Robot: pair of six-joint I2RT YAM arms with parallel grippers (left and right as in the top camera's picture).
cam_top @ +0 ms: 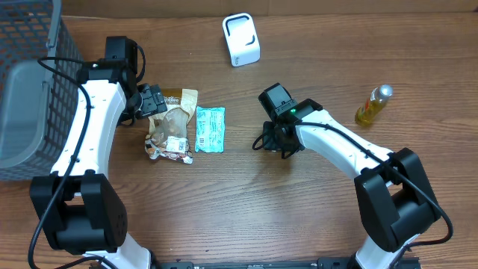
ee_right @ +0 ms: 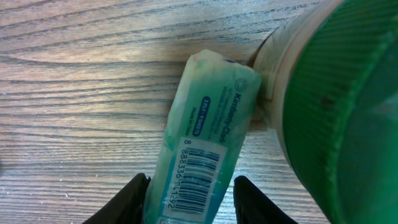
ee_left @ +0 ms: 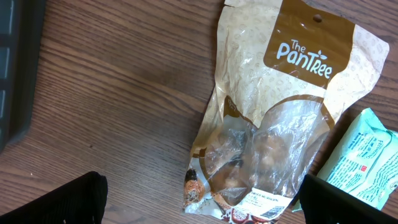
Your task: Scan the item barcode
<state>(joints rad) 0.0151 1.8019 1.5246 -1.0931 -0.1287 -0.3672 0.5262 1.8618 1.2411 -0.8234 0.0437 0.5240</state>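
Tissue packet point(ee_right: 208, 134): pale green, soft glossy film, long pillow shape with rounded ends, printed with a blue label and a black barcode. It sits under the right gripper point(ee_right: 190, 178), right of centre on the brown wood-grain table point(ee_right: 81, 74); the overhead view hides it beneath the arm.

Right jaws: partly closed, with both black fingers point(ee_right: 127, 202) against the long sides of the tissue packet at its barcode end.

Orientation: in the right wrist view the long axis runs from between the fingers up and slightly to the right. The barcode face is turned towards the camera. The far end touches a round container with a cream body and a ribbed green lid point(ee_right: 348, 106).

Left gripper point(ee_left: 200, 179): jaws fully apart and holding nothing, over a crinkled tan and clear plastic snack pouch point(ee_left: 273, 112) lying flat. A second teal film packet point(ee_left: 367, 165) lies just beside that pouch.
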